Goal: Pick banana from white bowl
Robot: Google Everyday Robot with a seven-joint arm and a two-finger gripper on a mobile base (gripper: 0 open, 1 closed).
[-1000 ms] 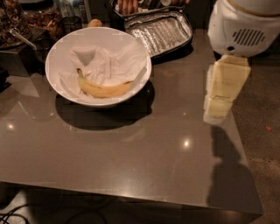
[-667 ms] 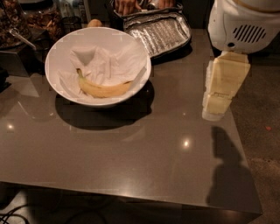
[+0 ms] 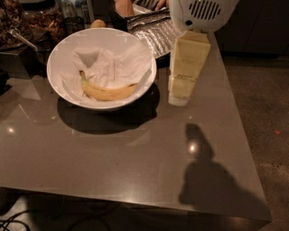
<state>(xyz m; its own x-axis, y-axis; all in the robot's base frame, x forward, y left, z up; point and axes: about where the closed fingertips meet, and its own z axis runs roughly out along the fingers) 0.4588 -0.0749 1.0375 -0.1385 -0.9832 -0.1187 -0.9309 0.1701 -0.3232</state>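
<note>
The cream-coloured hand [image 3: 178, 97] hangs upright under a white round housing [image 3: 201, 12], with its lower end well above the grey tabletop [image 3: 113, 158]. It holds nothing, and it cannot be told if it is parted or closed. Just beside the hand, toward the picture's left, stands the white bowl [image 3: 101, 30]; the two are near but apart. The bowl is lined with crumpled white paper [image 3: 108, 65], and the banana [image 3: 108, 93] lies in it on the paper, at the side of the bowl nearest the camera, curved, with its dark stem end pointing away from the hand. Behind the hand, further from the camera, lies an open bag with silver lining [image 3: 156, 31]; what it contains cannot be seen. In front of the hand, the dark shadow [image 3: 203, 180] of the arm falls on the tabletop. Far beyond the bowl, at the back corner, stand dark containers [image 3: 40, 18] with brown contents which are not clear.
</note>
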